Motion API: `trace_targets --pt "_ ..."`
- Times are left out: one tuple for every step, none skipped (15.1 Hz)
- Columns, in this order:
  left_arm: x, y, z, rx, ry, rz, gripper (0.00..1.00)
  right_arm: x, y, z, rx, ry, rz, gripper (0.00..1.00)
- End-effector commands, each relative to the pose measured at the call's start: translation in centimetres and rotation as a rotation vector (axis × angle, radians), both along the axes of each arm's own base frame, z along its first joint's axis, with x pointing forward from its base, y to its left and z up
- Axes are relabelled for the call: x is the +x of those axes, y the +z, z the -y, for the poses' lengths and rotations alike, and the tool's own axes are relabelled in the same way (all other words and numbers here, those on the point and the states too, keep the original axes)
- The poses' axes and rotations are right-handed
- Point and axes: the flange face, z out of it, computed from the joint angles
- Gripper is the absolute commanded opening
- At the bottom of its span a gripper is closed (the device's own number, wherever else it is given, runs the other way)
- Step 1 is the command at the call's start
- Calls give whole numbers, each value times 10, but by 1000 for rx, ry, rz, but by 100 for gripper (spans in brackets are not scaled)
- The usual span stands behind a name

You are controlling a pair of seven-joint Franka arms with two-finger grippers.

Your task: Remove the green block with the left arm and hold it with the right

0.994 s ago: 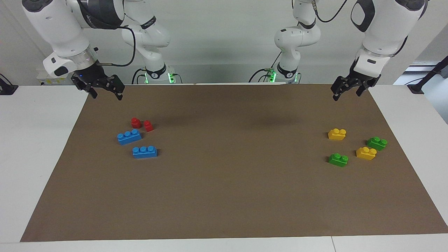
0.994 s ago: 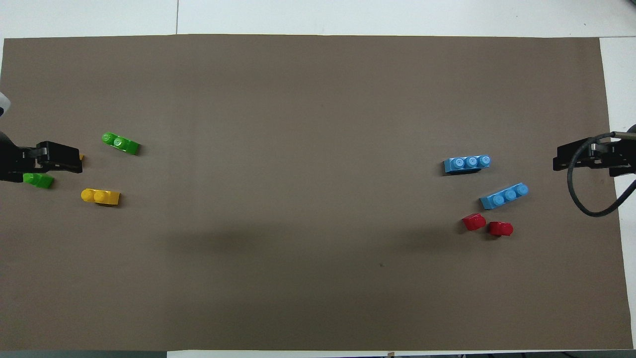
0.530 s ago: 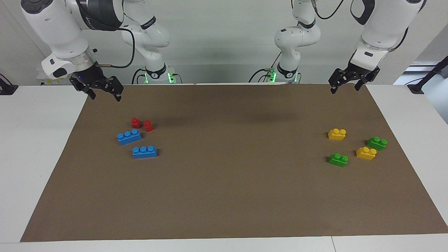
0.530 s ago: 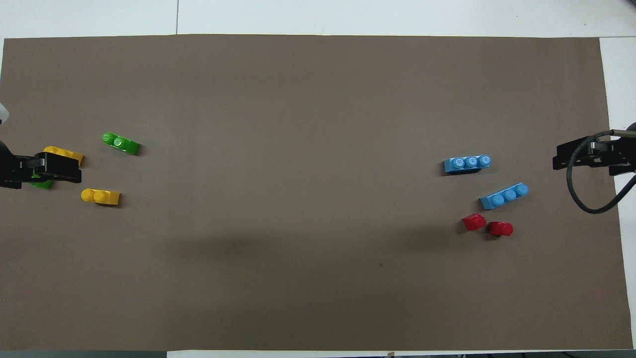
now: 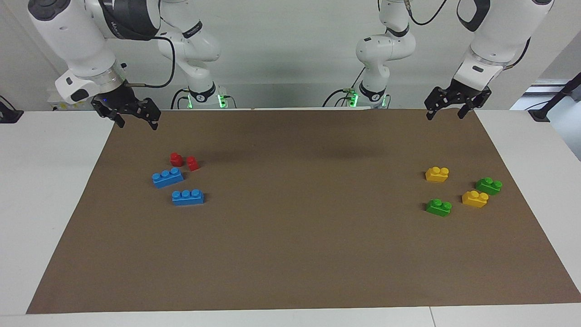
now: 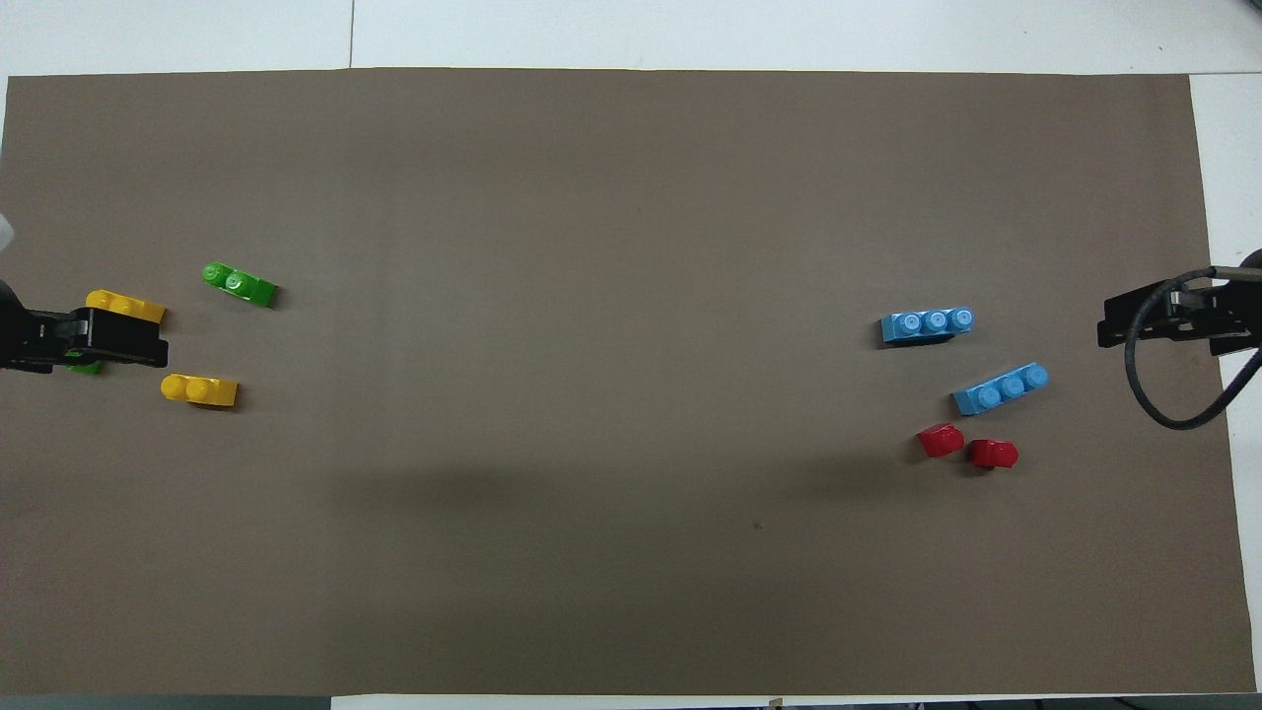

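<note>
Two green blocks lie on the brown mat [image 5: 290, 254] toward the left arm's end. One green block [image 5: 438, 207] [image 6: 240, 284] is farther from the robots. The other green block [image 5: 489, 185] is nearer the mat's end, and in the overhead view only a sliver of it [image 6: 84, 368] shows beneath the left gripper. My left gripper [image 5: 445, 111] [image 6: 99, 337] is open and empty, raised over the blocks at its own end of the mat. My right gripper [image 5: 136, 120] [image 6: 1173, 320] is open and empty, raised over the middle of the mat's edge at its own end.
Two yellow blocks [image 5: 437, 174] [image 5: 475, 199] lie among the green ones. Two blue three-stud bricks [image 5: 168, 177] [image 5: 188, 197] and two small red pieces [image 5: 176, 159] [image 5: 193, 163] lie toward the right arm's end.
My left gripper has risen and drawn back toward the robots' edge of the mat. My right gripper has barely shifted. No block has moved.
</note>
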Motion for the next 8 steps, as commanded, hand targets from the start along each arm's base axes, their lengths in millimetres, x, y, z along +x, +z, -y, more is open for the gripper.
trace_targets --pt "-6 6 -4 -21 -13 -4 100 2 1 5 -23 50 -14 100" --pt "-6 7 -4 -27 -11 -2 100 1 1 5 -22 53 -16 100" --pt "-6 7 -5 -34 -8 -1 100 1 0 5 -21 66 -18 100" --pt "-6 7 -5 -35 -8 -1 100 1 1 5 -21 69 -16 100" --pt "-6 7 -5 -35 -8 -1 100 1 0 5 -21 69 -19 100" --pt "-6 7 -5 -35 -8 -1 100 1 0 5 -18 69 -17 100" --pt "-6 7 -5 -35 -8 -1 100 1 0 5 -18 69 -19 100" --pt "-6 7 -5 -35 -8 -1 100 1 0 5 -18 69 -19 100"
